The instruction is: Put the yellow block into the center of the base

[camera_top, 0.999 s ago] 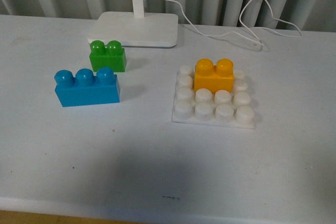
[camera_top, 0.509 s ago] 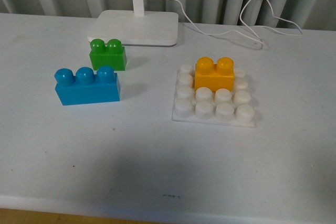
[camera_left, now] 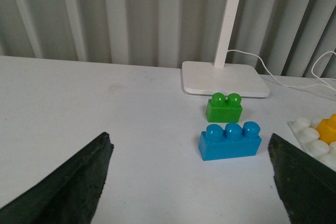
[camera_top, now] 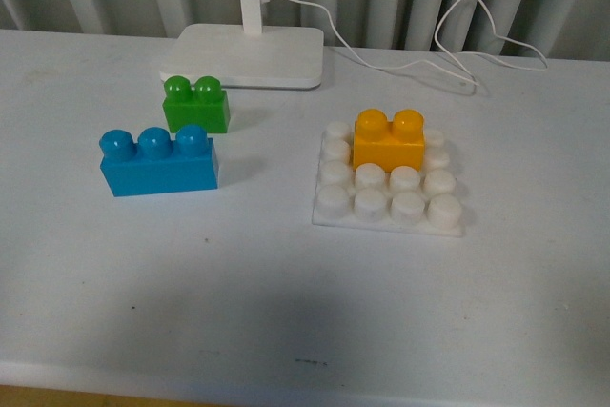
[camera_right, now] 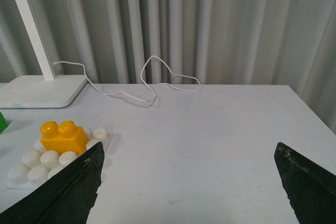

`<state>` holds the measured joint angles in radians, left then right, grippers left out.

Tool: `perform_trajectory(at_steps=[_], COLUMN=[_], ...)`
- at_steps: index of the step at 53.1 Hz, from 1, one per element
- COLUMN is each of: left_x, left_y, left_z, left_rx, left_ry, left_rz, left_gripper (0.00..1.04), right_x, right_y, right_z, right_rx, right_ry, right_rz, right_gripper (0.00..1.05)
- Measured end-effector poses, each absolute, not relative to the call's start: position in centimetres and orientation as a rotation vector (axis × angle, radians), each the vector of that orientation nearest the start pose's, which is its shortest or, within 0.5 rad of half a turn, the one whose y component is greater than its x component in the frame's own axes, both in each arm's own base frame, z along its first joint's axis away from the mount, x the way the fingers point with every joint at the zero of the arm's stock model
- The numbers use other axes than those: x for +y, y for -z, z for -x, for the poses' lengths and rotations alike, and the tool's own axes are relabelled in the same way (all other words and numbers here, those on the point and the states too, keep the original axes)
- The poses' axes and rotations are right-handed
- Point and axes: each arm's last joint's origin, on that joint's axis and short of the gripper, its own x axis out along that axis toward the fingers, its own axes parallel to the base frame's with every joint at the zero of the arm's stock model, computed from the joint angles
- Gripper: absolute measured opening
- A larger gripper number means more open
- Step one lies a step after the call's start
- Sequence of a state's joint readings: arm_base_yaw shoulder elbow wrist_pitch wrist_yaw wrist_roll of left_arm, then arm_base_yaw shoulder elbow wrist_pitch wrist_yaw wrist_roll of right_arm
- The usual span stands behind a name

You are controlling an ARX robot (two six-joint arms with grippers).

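Partly, yellow block [camera_top: 389, 140] hides base [camera_top: 389, 205] studs (rear).

The yellow block [camera_top: 389, 140], a yellow-orange brick with two round studs on top, sits upright on the base [camera_top: 388, 185], pressed onto the middle studs of its far rows, long side running left to right. The base is a flat square white plate of round studs, lying flat on the table, right of centre.

Blk matte wedge fingers [camera_left: 63, 187].
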<state>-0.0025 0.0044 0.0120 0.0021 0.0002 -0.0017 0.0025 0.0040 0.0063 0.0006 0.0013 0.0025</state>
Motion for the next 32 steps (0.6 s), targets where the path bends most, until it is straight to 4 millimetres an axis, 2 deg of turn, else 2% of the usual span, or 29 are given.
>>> perform_trajectory(at_steps=[3,6,32], left_x=[-0.02,-0.02,-0.02], left_y=[-16.75,-16.75,-16.75], left_z=[-9.72,-9.72,-9.72], left_rx=[-0.01,-0.01,-0.01], left_ry=[0.003,0.003,0.003], left_rz=[0.002,0.002,0.002], left_gripper=[1.0,0.98,0.98], right_x=[0.02,0.02,0.02], right_y=[-16.54,-16.54,-16.54], right_z=[-9.76,-9.76,-9.76], right_rx=[-0.003,-0.003,-0.003], right_ry=[-0.001,-0.001,-0.001], right_rz=[-0.002,-0.002,-0.002], right_gripper=[0.95,0.95,0.95])
